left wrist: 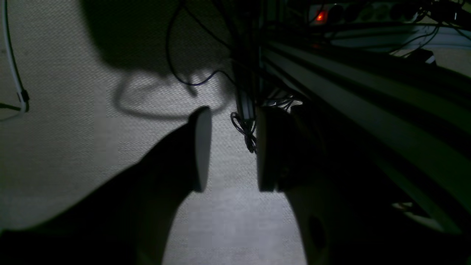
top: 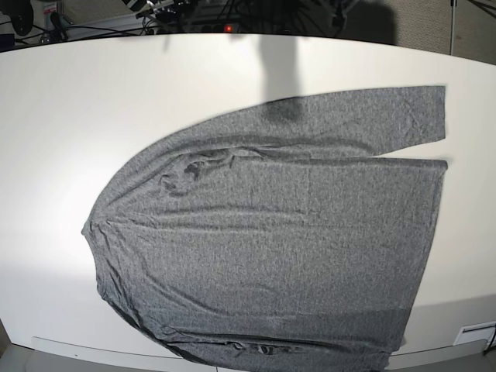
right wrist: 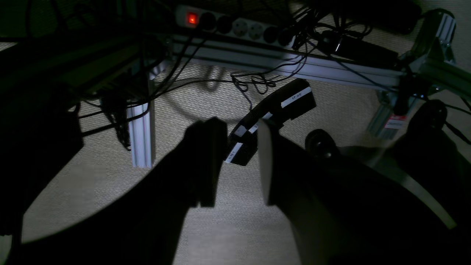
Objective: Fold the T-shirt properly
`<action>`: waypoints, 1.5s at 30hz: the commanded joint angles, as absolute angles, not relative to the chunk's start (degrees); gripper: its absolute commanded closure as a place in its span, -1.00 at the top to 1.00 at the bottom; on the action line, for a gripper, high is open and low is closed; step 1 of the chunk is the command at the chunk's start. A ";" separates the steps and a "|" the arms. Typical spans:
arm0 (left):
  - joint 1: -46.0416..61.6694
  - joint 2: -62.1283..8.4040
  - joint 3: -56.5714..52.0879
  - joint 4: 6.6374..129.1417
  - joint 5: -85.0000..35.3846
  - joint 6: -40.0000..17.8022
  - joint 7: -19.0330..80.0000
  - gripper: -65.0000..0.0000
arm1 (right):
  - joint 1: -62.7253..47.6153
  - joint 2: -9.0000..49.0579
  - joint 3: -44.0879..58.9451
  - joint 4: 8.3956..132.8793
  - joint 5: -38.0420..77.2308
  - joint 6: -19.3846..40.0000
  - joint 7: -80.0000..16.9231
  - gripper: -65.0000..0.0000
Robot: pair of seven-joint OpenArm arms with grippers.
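Note:
The T-shirt, charcoal-grey with long sleeves, lies spread flat on the white table in the base view. Its neck end is at the left and its hem at the right. One sleeve runs along the far side toward the right; the near side reaches the table's front edge. Parts of both arms show at the top edge of the base view. In the left wrist view, my left gripper hangs open over carpet with nothing between its fingers. My right gripper is also open and empty, at about table-top height.
Both wrist views look under the table: aluminium frame rails, a frame leg, tangled cables, a power strip with a red light, a black labelled box and a caster wheel on beige carpet.

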State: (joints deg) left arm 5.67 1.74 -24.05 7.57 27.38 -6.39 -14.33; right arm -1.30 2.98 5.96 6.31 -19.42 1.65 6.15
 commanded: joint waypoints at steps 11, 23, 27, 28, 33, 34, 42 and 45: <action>16.45 1.74 -24.18 23.68 22.81 -12.95 -13.23 -0.37 | -11.70 5.26 5.93 19.59 -19.33 1.21 6.00 -0.41; 30.35 1.74 -24.18 48.66 15.86 -16.60 -6.70 -0.37 | -29.21 11.94 -3.55 44.75 -10.41 4.73 1.83 -0.41; 35.22 1.74 -24.18 57.47 15.75 -19.44 -6.11 -0.37 | -36.10 15.44 -9.06 54.65 -9.78 4.47 0.97 -0.41; 36.36 1.74 -24.18 59.55 15.66 -20.08 -5.50 -0.37 | -37.87 16.23 -9.89 57.12 -9.80 3.97 0.56 -0.41; 41.87 1.67 -24.18 68.82 12.95 -20.43 -2.02 -0.37 | -46.37 19.31 -11.00 69.52 -9.80 2.46 -1.74 -0.41; 42.85 1.67 -24.18 70.57 12.95 -20.45 -1.85 -0.37 | -48.07 19.97 -11.00 71.96 -9.78 2.39 -2.04 -0.41; 49.95 -1.41 -24.18 83.20 12.95 -24.29 -0.64 -0.38 | -60.80 26.59 -10.94 92.20 -9.85 -0.30 -7.49 -0.41; 52.84 -4.45 -24.18 87.79 12.95 -24.27 -0.64 -0.38 | -64.42 30.06 -10.90 98.89 -10.50 -5.10 -9.02 -0.41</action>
State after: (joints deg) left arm 51.90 -4.25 -23.94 87.13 13.47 -24.21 0.27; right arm -63.40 29.54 -10.98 98.41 -10.52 -4.86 -9.28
